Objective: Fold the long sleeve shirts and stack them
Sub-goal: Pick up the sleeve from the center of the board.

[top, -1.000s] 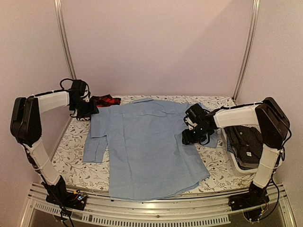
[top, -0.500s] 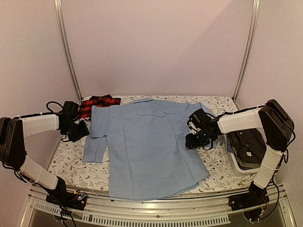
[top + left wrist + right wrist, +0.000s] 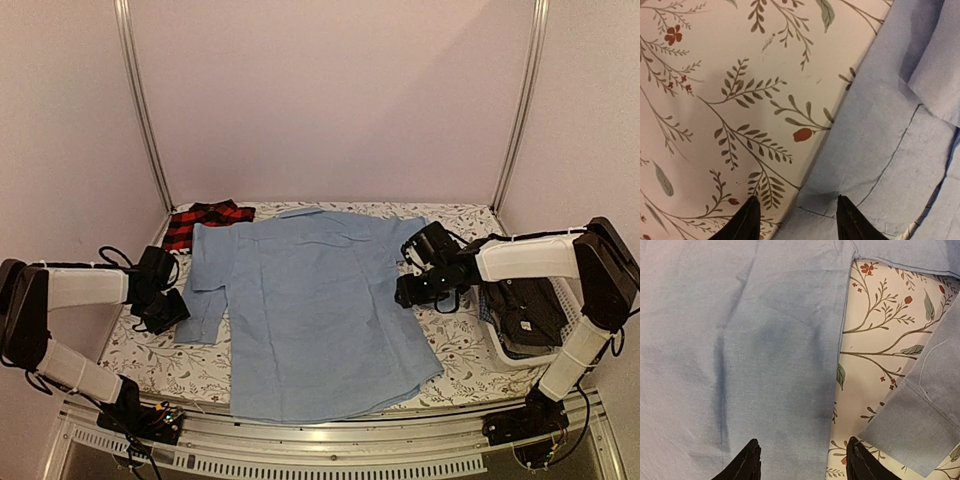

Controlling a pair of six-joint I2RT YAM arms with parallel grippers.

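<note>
A light blue long sleeve shirt [image 3: 310, 305] lies spread flat in the middle of the table, collar at the far side. A red-and-black plaid shirt [image 3: 205, 216] lies bunched at the far left. Dark shirts [image 3: 525, 305] fill the basket at the right. My left gripper [image 3: 172, 310] is open and low over the left sleeve's cuff [image 3: 875, 175], its jaws straddling the cuff's edge. My right gripper [image 3: 410, 290] is open over the shirt's right side edge [image 3: 840, 340], beside the folded right sleeve [image 3: 920, 425]. Both are empty.
A white plastic basket [image 3: 490, 335] stands at the right edge of the table. The table has a floral cloth [image 3: 150, 345]. Metal posts [image 3: 140, 100] rise at the back corners, with walls close behind.
My left arm has swung from the far left corner near the plaid shirt down toward the left sleeve's cuff. My right gripper has shifted slightly right along the shirt's side.
</note>
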